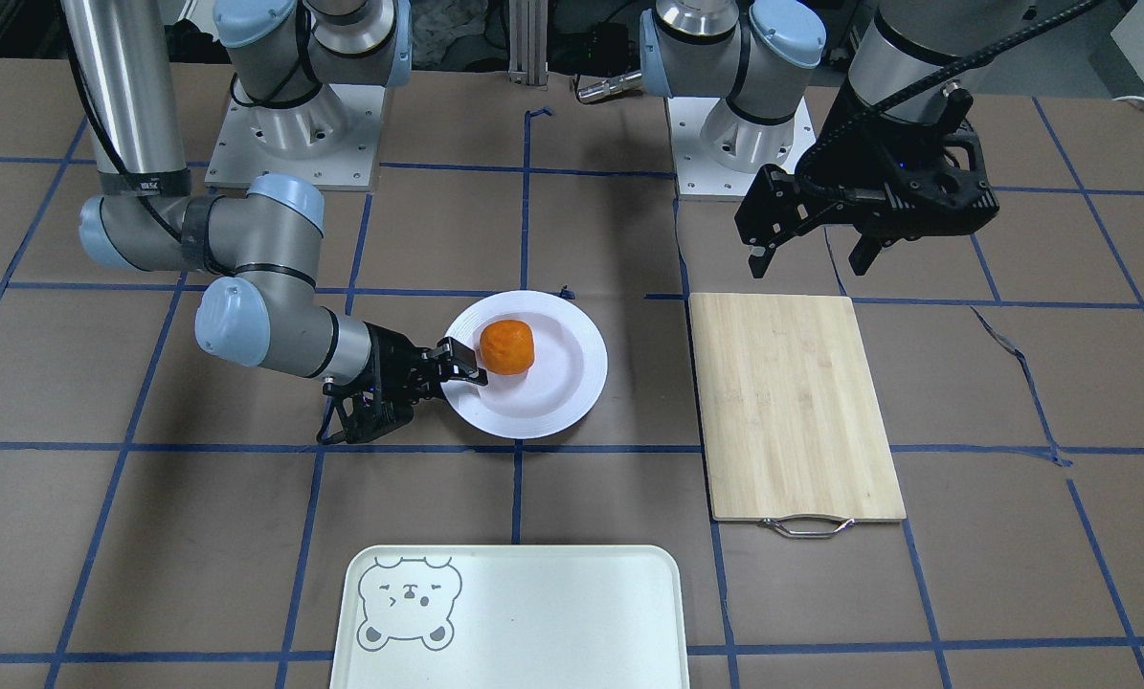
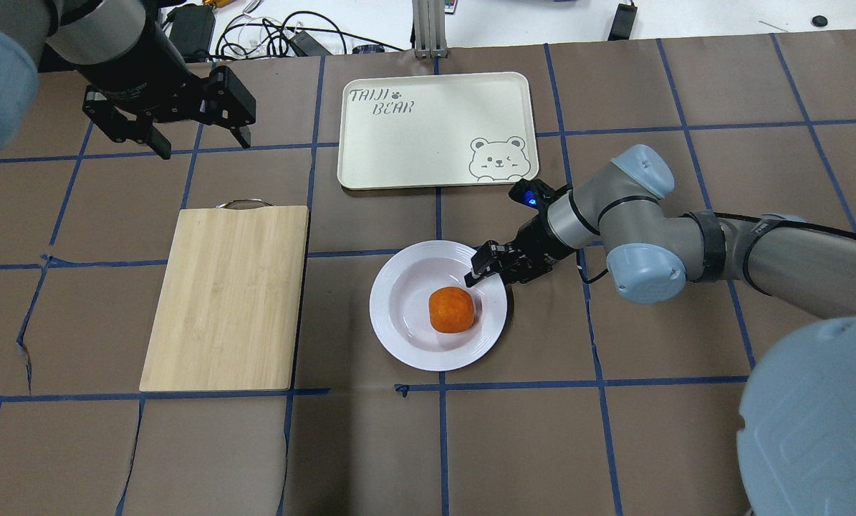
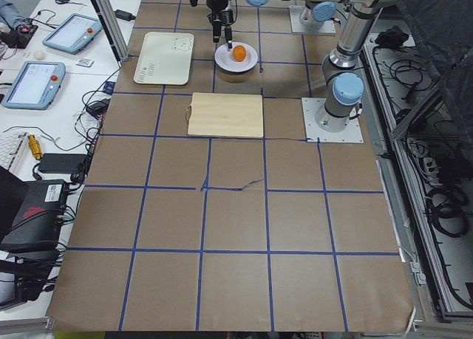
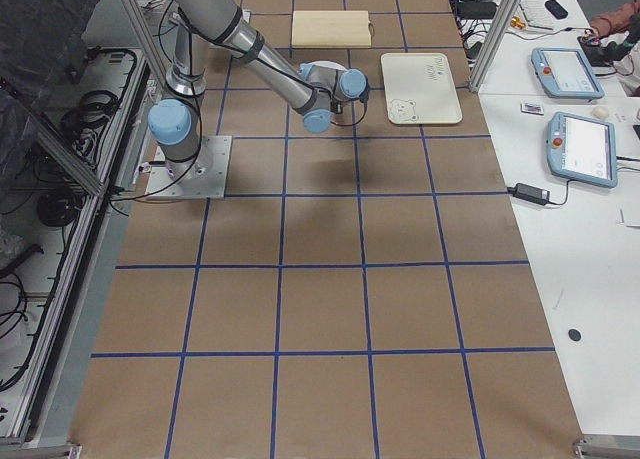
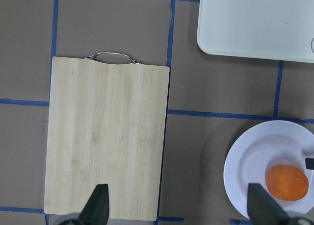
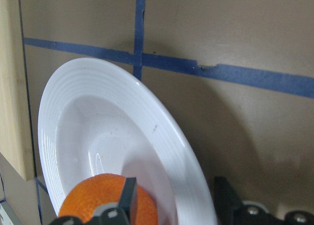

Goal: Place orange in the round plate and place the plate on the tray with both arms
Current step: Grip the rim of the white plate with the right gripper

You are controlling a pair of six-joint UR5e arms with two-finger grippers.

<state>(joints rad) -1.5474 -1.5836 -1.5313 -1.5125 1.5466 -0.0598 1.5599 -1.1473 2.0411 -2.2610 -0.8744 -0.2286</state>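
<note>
The orange [image 1: 506,346] [image 2: 451,309] lies in the sunken centre of the round white plate [image 1: 552,383] [image 2: 406,315], which rests on the table. My right gripper [image 1: 466,366] [image 2: 479,276] comes in low from the side and is open. Its fingers straddle the plate's rim, one over the plate near the orange [image 6: 98,195], one outside the rim. A gap shows between the fingers and the plate [image 6: 98,122]. The pale tray [image 1: 552,612] [image 2: 428,136] with the bear drawing lies apart from the plate. My left gripper [image 1: 811,260] [image 2: 202,142] [image 5: 179,205] hangs open and holds nothing, high off the table.
A bamboo cutting board [image 1: 792,402] [image 2: 227,294] with a metal handle lies flat beside the plate, on my left arm's side. Blue tape lines grid the brown table cover. Cables and tablets sit on the white benches beyond the tray.
</note>
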